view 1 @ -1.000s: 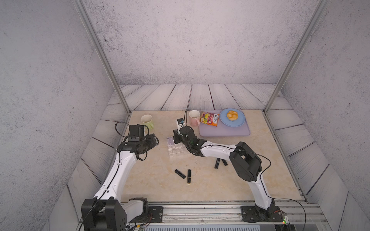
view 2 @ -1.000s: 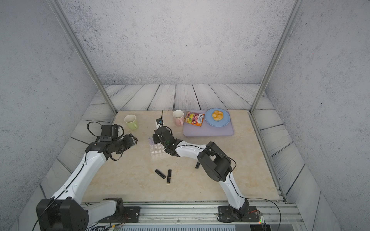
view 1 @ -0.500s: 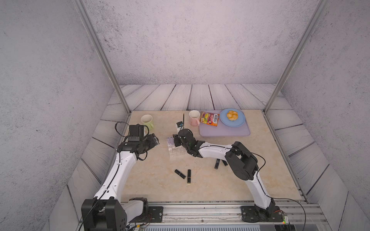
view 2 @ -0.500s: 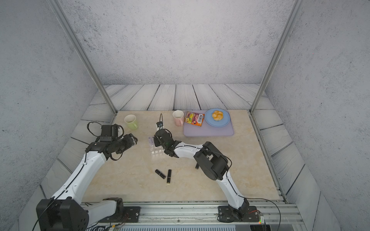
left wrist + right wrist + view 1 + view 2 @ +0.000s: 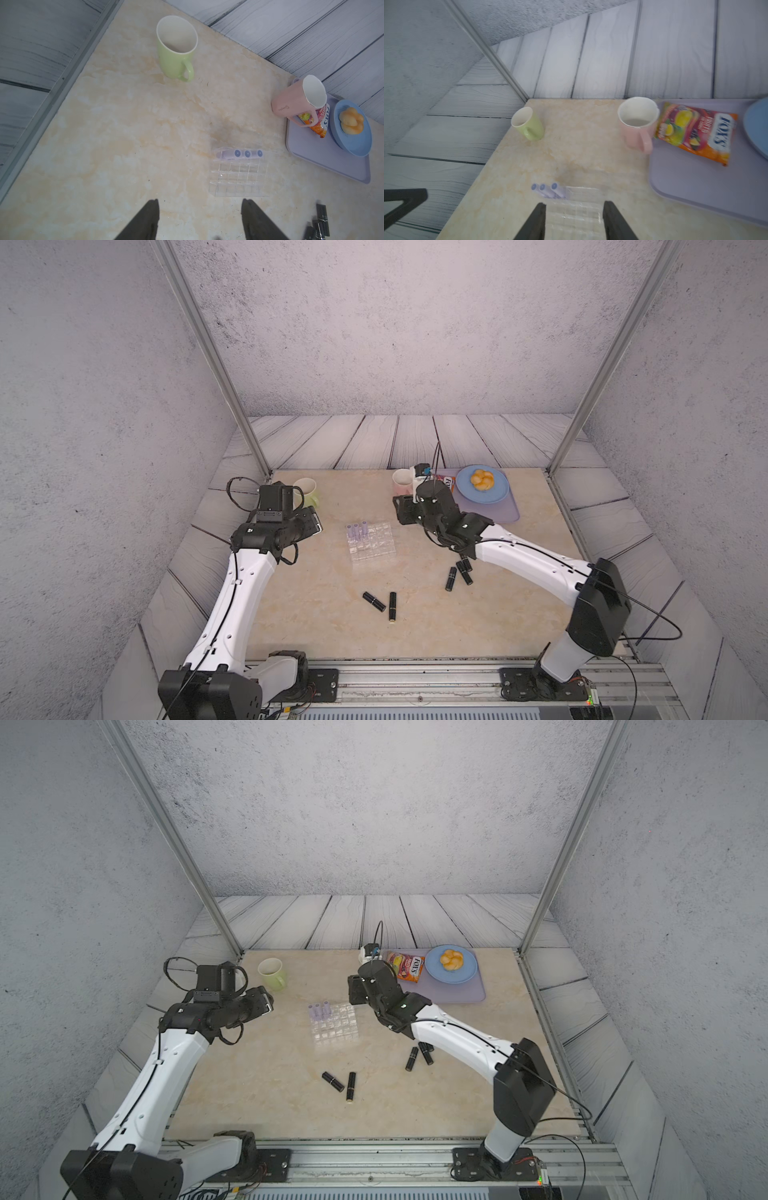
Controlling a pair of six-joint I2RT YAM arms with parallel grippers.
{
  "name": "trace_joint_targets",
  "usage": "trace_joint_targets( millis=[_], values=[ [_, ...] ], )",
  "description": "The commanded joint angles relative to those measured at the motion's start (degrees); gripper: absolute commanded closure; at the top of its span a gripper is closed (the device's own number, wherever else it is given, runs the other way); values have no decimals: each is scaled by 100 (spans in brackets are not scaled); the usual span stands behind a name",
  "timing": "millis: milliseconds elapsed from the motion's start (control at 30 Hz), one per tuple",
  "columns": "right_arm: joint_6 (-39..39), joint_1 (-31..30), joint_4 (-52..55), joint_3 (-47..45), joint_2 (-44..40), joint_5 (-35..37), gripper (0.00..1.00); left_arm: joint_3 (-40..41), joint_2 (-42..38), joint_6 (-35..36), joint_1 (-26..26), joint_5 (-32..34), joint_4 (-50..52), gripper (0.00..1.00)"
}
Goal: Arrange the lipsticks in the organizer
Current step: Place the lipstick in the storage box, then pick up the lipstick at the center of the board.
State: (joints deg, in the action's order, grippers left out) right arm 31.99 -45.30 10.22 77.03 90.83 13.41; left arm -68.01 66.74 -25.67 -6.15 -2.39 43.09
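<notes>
Right end effector (image 5: 574, 204) and left end effector (image 5: 200, 200) are found spread, empty; organizer (image 5: 371, 542) could be shunted by careless descent.

Beige marbled surface (image 5: 316, 614) bearing, along its far edge, a pale-green ceramic mug (image 5: 271, 973), a pink ceramic mug (image 5: 401, 481) and, just beside it, a flat lilac plastic tray (image 5: 498, 510). A clear acrylic gridded organizer (image 5: 371, 543) stands near the middle. Two glossy black lipstick tubes (image 5: 373, 601) lie flat toward the front; a cluster of further black tubes (image 5: 451, 578) lies to their right.
</notes>
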Motion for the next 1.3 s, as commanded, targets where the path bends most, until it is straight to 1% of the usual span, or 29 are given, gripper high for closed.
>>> trace_joint_targets(
  millis=[0,100,167,233,300,333,400,500,567,667,800,1000,1267],
  values=[
    [295,578,1928,-886,-553,82,54,9,32,475,-441,49,295,32],
    [62,1140,2552,-1262,-1021,-362,57,189,75,449,-952,-467,63,31],
    [-116,1444,2991,-1372,-1137,-615,57,327,120,312,-1312,-642,-115,31],
    [-240,1663,3385,-1379,-1041,-864,57,471,181,164,-1684,-648,-310,31],
    [-323,1705,3699,-1276,-808,-1169,58,569,297,78,-2053,-649,-491,30],
    [-274,1697,3845,-1181,-622,-1363,58,578,379,53,-2197,-648,-536,30],
    [-6,1633,3807,-1184,-303,-1693,58,558,559,5,-2395,-623,-539,30],
    [342,1373,3513,-1198,33,-1867,55,568,655,-40,-2469,-600,-564,30],
    [490,1186,3463,-1096,237,-1823,54,578,623,-43,-2472,-516,-555,30],
    [671,1063,3365,-1027,540,-1775,54,581,550,-43,-2470,-449,-550,30],
    [860,1059,3156,-1088,785,-1681,56,583,550,-48,-2470,-508,-599,30],
    [964,1063,3156,-1054,1060,-1441,59,600,455,-48,-2470,-488,-604,30],
    [980,1069,3014,-810,1569,-1607,64,737,322,-61,-2471,-464,-729,30]
  ],
)
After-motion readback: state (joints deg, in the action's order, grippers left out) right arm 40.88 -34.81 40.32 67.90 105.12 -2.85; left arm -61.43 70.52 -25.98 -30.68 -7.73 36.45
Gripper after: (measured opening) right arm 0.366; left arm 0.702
